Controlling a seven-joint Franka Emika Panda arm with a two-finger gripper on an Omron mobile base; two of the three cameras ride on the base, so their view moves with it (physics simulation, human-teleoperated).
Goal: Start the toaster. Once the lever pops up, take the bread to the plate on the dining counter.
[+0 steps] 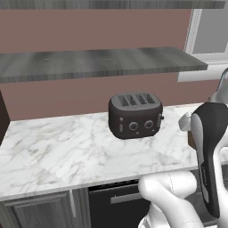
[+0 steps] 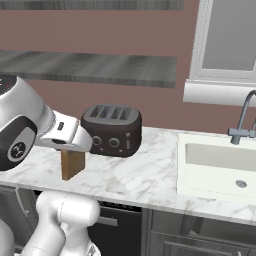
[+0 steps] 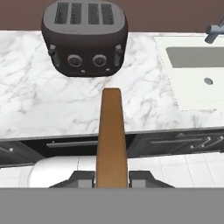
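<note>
bread [image 3: 112,135] in gripper [image 3: 112,178], seemingly above marble counter [image 1: 67,151].

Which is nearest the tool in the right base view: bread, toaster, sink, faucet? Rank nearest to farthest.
1. bread, held in the tool, left.
2. toaster, just behind, centre-left.
3. sink, right.
4. faucet, far right, behind the sink.
</note>
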